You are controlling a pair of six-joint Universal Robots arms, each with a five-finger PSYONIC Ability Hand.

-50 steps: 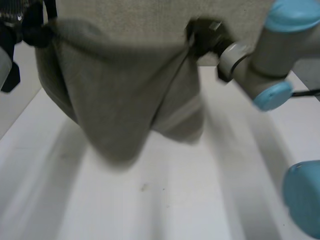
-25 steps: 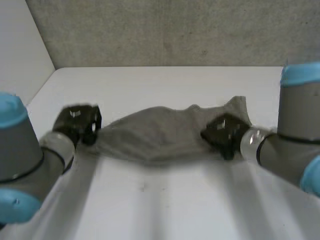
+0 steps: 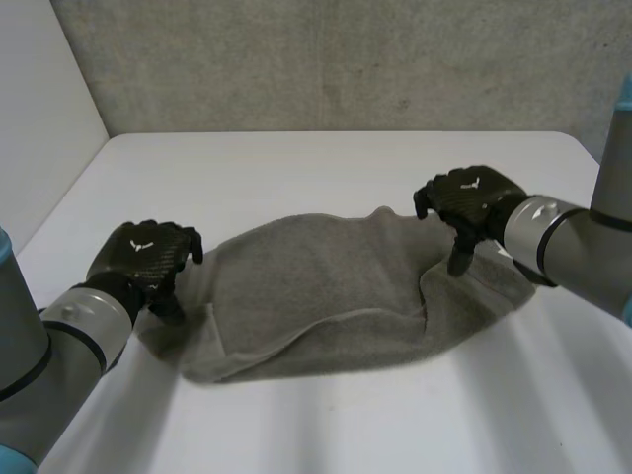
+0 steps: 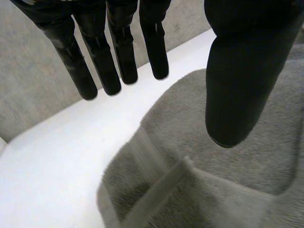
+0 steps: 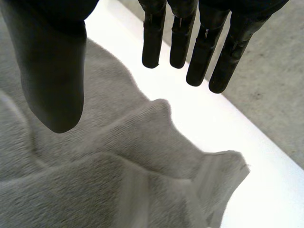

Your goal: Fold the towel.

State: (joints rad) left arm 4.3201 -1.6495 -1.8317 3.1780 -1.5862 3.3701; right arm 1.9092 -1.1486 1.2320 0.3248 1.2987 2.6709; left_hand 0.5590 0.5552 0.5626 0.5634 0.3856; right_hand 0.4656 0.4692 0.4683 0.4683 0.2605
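Left end of towel point(image 3: 326, 296) partly hidden under left robot hand point(image 3: 143, 259); right end partly behind right robot hand point(image 3: 469, 202). Both wrist views crop the towel; its striped hem is blurred there.

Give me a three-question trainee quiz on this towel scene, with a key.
1. True or false: the left hand pinches the towel.
2. The towel lies on the table: A) spread flat and smooth; B) rumpled, with uneven edges; C) folded into a neat square.
3. Fill in: the right hand has straight fingers holding nothing, so it is ____.
Key: 1 false; 2 B; 3 open.
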